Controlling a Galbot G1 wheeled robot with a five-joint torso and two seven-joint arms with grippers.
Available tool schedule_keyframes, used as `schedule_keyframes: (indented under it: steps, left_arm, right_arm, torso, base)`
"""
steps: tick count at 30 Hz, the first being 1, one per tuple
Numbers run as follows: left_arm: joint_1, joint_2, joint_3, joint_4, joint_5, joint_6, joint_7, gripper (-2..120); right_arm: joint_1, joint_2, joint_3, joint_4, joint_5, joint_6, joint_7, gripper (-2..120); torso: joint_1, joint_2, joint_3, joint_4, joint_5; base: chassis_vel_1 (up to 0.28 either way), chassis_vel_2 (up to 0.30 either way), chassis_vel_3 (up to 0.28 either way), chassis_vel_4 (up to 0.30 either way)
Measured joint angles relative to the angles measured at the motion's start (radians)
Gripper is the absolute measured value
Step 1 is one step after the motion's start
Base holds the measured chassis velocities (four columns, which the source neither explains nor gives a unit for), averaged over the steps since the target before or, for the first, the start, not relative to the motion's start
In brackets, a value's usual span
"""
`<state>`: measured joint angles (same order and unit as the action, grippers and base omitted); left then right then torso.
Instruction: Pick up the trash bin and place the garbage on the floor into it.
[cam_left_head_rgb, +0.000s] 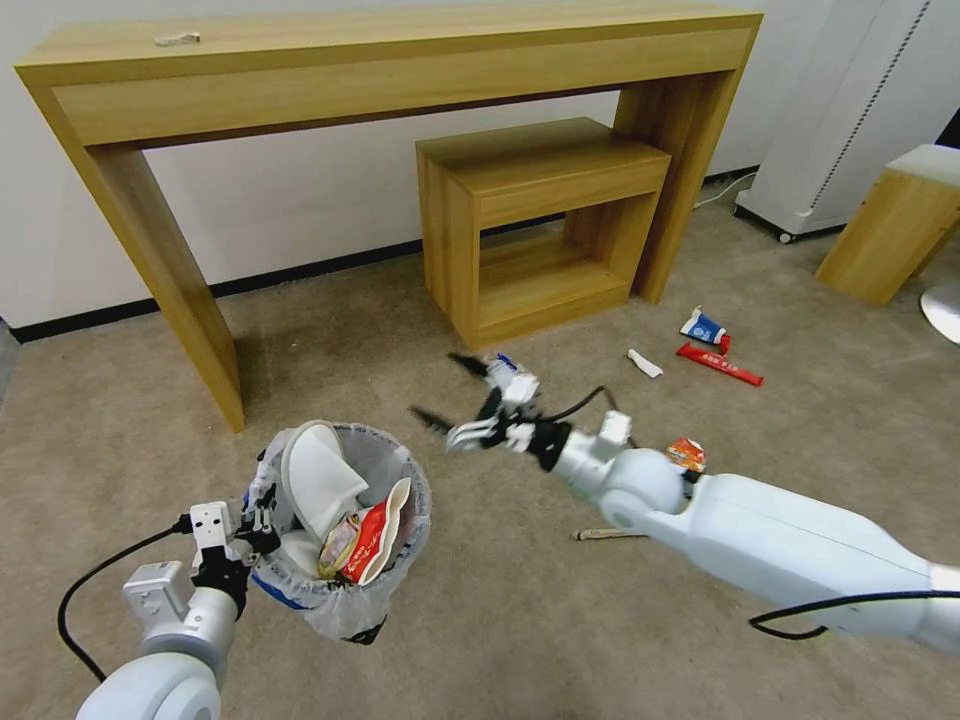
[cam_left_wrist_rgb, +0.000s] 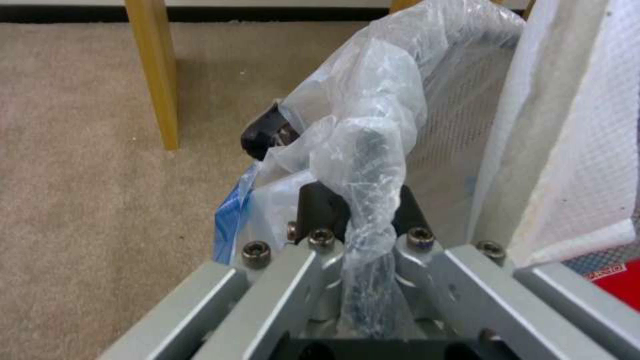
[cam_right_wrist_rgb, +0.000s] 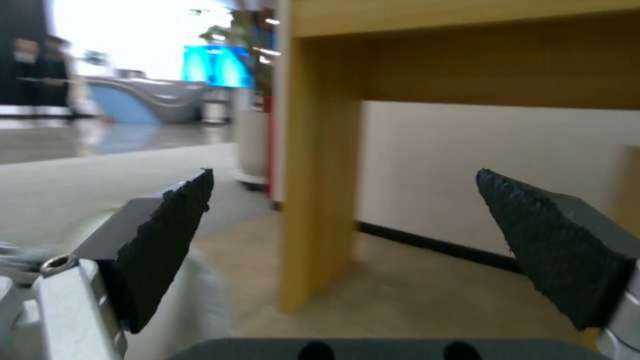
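My left gripper (cam_left_head_rgb: 262, 510) is shut on the near rim of the trash bin (cam_left_head_rgb: 345, 560), a small bin with a crinkled plastic liner, and holds it low at the left. A white slipper (cam_left_head_rgb: 320, 475) and a red paper bowl (cam_left_head_rgb: 378, 540) stick out of the bin. The left wrist view has that gripper (cam_left_wrist_rgb: 320, 145) pinching liner and rim, with the bin's mesh wall (cam_left_wrist_rgb: 460, 115) and the slipper (cam_left_wrist_rgb: 587, 140) beside it. My right gripper (cam_left_head_rgb: 450, 392) hovers open and holding nothing to the right of the bin, its pads (cam_right_wrist_rgb: 173, 240) wide apart. Garbage lies on the floor (cam_left_head_rgb: 500, 640): a wooden stick (cam_left_head_rgb: 610, 535), a white wrapper (cam_left_head_rgb: 645, 363), a red bar wrapper (cam_left_head_rgb: 720, 364) and a blue-white carton (cam_left_head_rgb: 703, 327).
A long wooden console table (cam_left_head_rgb: 390, 60) stands against the wall with a small wooden side table (cam_left_head_rgb: 540, 220) under its right end. A white appliance (cam_left_head_rgb: 850, 110) and a wooden block (cam_left_head_rgb: 890, 235) are at the far right. An orange wrapper (cam_left_head_rgb: 686, 454) lies beside my right arm.
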<state>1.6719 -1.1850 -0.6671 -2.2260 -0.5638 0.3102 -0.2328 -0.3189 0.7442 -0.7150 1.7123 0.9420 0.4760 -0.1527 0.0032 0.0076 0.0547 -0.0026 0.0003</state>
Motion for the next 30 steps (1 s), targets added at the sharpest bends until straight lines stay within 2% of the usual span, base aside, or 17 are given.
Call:
schedule_keyframes:
  steps: [5,12,14,16,21,24,26,27,30]
  left_arm:
    - [-0.001,0.007,-0.003,0.004,-0.005,-0.001,0.0,3]
    - [-0.003,0.009,-0.005,0.004,-0.008,-0.001,0.0,3]
    - [-0.003,0.01,-0.005,0.003,-0.009,-0.001,0.001,3]
    - [-0.003,0.01,-0.005,0.003,-0.009,-0.001,0.001,3]
    - [-0.005,0.012,-0.004,0.002,-0.011,-0.001,0.001,3]
    - [-0.01,0.011,-0.001,0.009,-0.011,-0.003,0.001,3]
    - [-0.012,0.011,0.0,0.01,-0.011,-0.003,0.001,3]
    - [-0.016,0.009,0.003,0.012,-0.011,-0.004,0.002,3]
    - [-0.023,0.004,0.006,0.02,-0.011,-0.004,0.001,3]
  right_arm:
    - [-0.092,-0.069,0.109,0.0,-0.002,-0.009,0.03,100]
    - [-0.134,-0.099,0.159,-0.001,-0.002,-0.017,0.042,100]
    - [-0.15,-0.11,0.179,0.0,-0.004,-0.018,0.047,100]
    - [-0.153,-0.112,0.182,0.0,-0.004,-0.018,0.049,100]
    - [-0.231,-0.167,0.276,-0.014,-0.01,-0.033,0.09,100]
    - [-0.329,-0.213,0.385,-0.051,-0.028,-0.042,0.111,100]
    - [-0.351,-0.221,0.405,-0.064,-0.038,-0.04,0.108,100]
    - [-0.385,-0.228,0.427,-0.09,-0.062,-0.026,0.102,100]
    - [-0.459,-0.236,0.444,-0.151,-0.126,0.009,0.075,100]
  torso:
    - [0.0,0.0,0.0,0.0,0.0]
    - [0.0,0.0,0.0,-0.0006,0.0001]
    - [0.0,0.0,0.0,0.0006,0.0]
    - [0.0,0.0,0.0,0.0006,0.0]
    - [0.0,0.0,0.0,0.0002,-0.0002]
    - [0.0,0.0,0.0,-0.0001,-0.0001]
    - [0.0,0.0,0.0,-0.0002,-0.0001]
    - [0.0,0.0,0.0,0.0006,-0.0002]
    - [0.0,0.0,0.0,0.0,0.0001]
  base:
    - [0.0,0.0,0.0,0.0]
    - [0.0,0.0,0.0,0.0]
    - [0.0,0.0,0.0,0.0]
    - [0.0,0.0,0.0,0.0]
    - [0.0,0.0,0.0,0.0]
    - [0.0,0.0,0.0,0.0]
    - [0.0,0.0,0.0,0.0]
    - [0.0,0.0,0.0,0.0]
    - [0.0,0.0,0.0,0.0]
